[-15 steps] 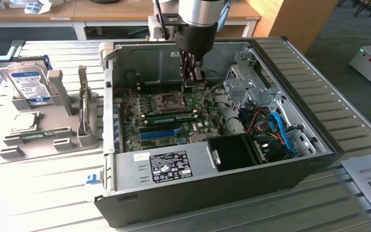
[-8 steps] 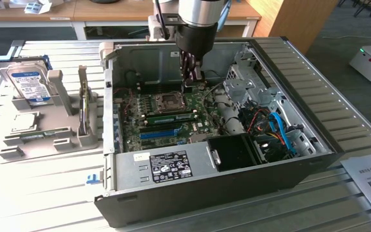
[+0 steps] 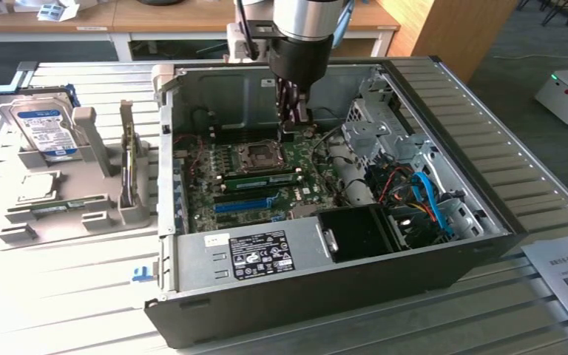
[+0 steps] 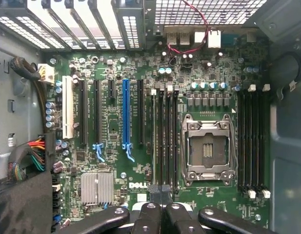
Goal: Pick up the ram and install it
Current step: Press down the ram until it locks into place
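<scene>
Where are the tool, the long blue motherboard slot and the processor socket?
tool [image 3: 291, 118], exterior view, its tip.
long blue motherboard slot [image 4: 125, 114], wrist view, mid-length.
processor socket [image 4: 208, 151], wrist view, centre of its metal frame.

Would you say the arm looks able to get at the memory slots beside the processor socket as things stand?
Probably yes: the case is open on top, the shut tool hangs right above those slots, and no cable crosses them.

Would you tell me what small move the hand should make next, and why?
Probably a short, straight lowering: the shut hand hangs just above the black memory slots beside the silver processor socket, lined up with them; what it grips is unclear.
</scene>
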{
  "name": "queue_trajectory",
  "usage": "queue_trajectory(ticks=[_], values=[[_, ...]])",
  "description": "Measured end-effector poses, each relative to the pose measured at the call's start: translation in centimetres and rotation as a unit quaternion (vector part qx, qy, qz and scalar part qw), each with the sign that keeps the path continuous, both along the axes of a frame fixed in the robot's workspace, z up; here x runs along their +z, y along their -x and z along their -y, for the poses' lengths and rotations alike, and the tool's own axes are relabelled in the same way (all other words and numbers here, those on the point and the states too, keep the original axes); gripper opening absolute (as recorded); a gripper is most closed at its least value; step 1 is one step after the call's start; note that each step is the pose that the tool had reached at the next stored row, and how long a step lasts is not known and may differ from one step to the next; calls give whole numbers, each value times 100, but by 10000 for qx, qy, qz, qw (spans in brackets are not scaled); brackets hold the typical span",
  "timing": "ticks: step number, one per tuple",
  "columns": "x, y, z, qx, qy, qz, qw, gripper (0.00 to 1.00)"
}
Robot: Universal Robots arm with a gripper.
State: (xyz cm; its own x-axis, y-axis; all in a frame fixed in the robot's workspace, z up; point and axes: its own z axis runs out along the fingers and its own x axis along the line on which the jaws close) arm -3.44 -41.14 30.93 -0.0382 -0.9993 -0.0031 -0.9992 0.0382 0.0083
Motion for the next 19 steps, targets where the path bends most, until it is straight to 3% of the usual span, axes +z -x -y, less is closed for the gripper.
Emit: queue_trajectory(ticks=[19], values=[[0, 0, 0, -435, 0, 0, 9991, 10]])
